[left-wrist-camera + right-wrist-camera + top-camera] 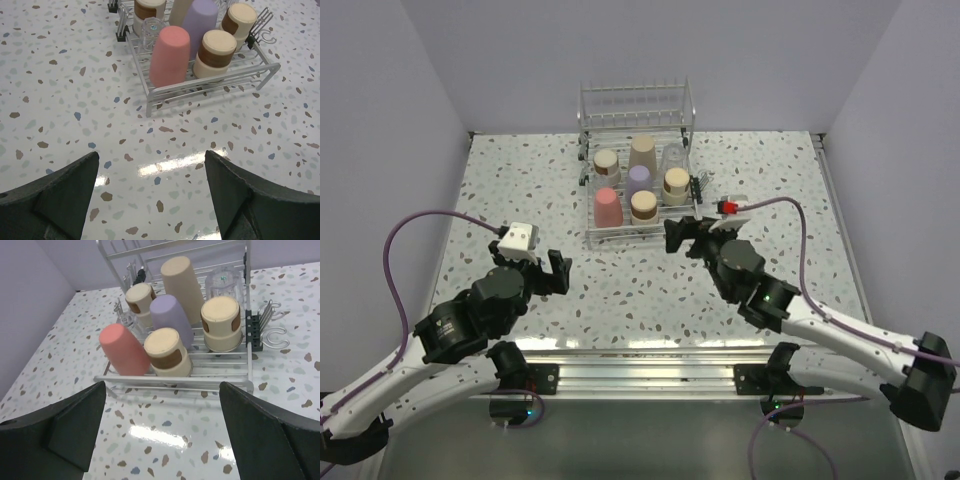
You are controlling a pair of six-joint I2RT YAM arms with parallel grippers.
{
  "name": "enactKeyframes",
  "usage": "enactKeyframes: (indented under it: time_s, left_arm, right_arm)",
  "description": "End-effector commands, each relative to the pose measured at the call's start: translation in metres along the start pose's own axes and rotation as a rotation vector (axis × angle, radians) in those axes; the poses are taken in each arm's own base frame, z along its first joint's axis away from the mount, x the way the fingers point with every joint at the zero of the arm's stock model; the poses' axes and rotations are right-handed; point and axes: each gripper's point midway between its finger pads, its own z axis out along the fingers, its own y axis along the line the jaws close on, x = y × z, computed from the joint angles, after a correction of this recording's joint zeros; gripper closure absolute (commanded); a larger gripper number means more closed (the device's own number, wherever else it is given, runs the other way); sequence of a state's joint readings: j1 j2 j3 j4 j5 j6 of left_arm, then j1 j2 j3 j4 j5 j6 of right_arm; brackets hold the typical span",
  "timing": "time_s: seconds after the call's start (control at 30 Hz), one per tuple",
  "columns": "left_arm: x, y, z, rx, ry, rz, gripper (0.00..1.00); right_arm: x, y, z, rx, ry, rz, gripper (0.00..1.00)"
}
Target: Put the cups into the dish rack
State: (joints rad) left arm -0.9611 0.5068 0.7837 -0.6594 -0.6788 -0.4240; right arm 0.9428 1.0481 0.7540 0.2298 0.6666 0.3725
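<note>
The silver wire dish rack [636, 100] stands at the back middle of the table and holds several upside-down cups: a tall beige one [642, 153], a lavender one [639, 180], a coral-pink one [607, 208], three with tan bases [643, 205], and a clear one [672, 157]. My left gripper [548, 272] is open and empty above the table, to the front left of the rack. My right gripper [683, 238] is open and empty just off the rack's front right corner. The right wrist view shows the rack's front rail [175, 381], the pink cup [122, 349] and the lavender cup [170, 317].
The rack's small side cutlery basket [270, 325] hangs on its right side. In the left wrist view the rack [215, 85] lies ahead over speckled tabletop, with a second clear cup [151, 26] behind the pink one [170, 56]. Walls enclose the table on three sides.
</note>
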Motion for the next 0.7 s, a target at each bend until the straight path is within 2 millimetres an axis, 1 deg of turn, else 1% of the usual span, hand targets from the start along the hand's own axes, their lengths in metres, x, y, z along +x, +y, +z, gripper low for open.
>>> enactKeyframes:
  time_s: [0.0, 0.03, 0.07, 0.1, 0.13, 0.17, 0.2, 0.23, 0.27, 0.37, 0.4, 0.43, 0.47, 0.5, 0.53, 0.6, 0.63, 0.67]
  left_arm:
    - [-0.01, -0.003, 0.0, 0.019, -0.036, -0.007, 0.11]
    - [-0.01, -0.004, 0.0, 0.025, -0.034, -0.006, 0.1]
    - [-0.01, -0.004, 0.0, 0.024, -0.036, -0.007, 0.11]
    - [-0.01, -0.004, 0.0, 0.025, -0.035, -0.006, 0.11]
    - [-0.01, -0.004, 0.0, 0.027, -0.035, -0.007, 0.11]
    - [-0.01, -0.004, -0.001, 0.027, -0.036, -0.008, 0.11]
    - [-0.01, -0.004, -0.001, 0.029, -0.035, -0.008, 0.11]
    - [-0.01, -0.004, -0.001, 0.031, -0.038, -0.009, 0.11]
    - [-0.009, -0.004, -0.002, 0.036, -0.037, -0.011, 0.11]
    - [-0.01, -0.005, -0.003, 0.045, -0.044, -0.015, 0.11]
    - [-0.011, -0.005, -0.003, 0.047, -0.045, -0.017, 0.1]
    - [-0.011, -0.005, -0.003, 0.048, -0.046, -0.018, 0.11]
    - [-0.011, -0.005, -0.004, 0.048, -0.049, -0.02, 0.1]
    - [-0.011, -0.005, -0.004, 0.049, -0.047, -0.017, 0.11]
    - [-0.011, -0.005, -0.004, 0.048, -0.048, -0.017, 0.11]
    - [-0.01, -0.005, -0.003, 0.046, -0.047, -0.019, 0.11]
    - [-0.01, -0.005, -0.003, 0.045, -0.045, -0.017, 0.1]
    - [-0.009, -0.005, -0.003, 0.045, -0.042, -0.016, 0.11]
  right_arm:
    - [0.006, 0.0, -0.03, -0.137, -0.007, 0.048, 0.02]
    - [0.021, -0.01, -0.037, -0.144, 0.01, 0.047, 0.02]
    - [0.014, -0.015, -0.047, -0.155, -0.015, 0.075, 0.02]
    - [0.017, -0.019, -0.052, -0.158, -0.013, 0.086, 0.02]
    - [0.027, -0.024, -0.056, -0.156, 0.009, 0.1, 0.02]
    - [0.031, -0.028, -0.059, -0.151, 0.018, 0.116, 0.02]
    - [0.03, -0.031, -0.065, -0.155, 0.015, 0.143, 0.02]
    - [0.041, -0.031, -0.068, -0.174, 0.04, 0.15, 0.02]
    - [0.045, -0.031, -0.07, -0.182, 0.049, 0.164, 0.02]
    - [0.065, -0.037, -0.073, -0.175, 0.082, 0.203, 0.02]
    - [0.068, -0.037, -0.073, -0.182, 0.077, 0.222, 0.02]
    - [0.09, -0.043, -0.073, -0.172, 0.112, 0.224, 0.02]
    - [0.102, -0.044, -0.073, -0.175, 0.128, 0.236, 0.02]
    - [0.103, -0.042, -0.07, -0.179, 0.108, 0.282, 0.02]
    - [0.108, -0.041, -0.07, -0.178, 0.126, 0.293, 0.02]
    - [0.11, -0.035, -0.071, -0.198, 0.162, 0.246, 0.02]
    - [0.109, -0.036, -0.07, -0.192, 0.16, 0.247, 0.02]
    - [0.112, -0.037, -0.069, -0.181, 0.17, 0.243, 0.02]
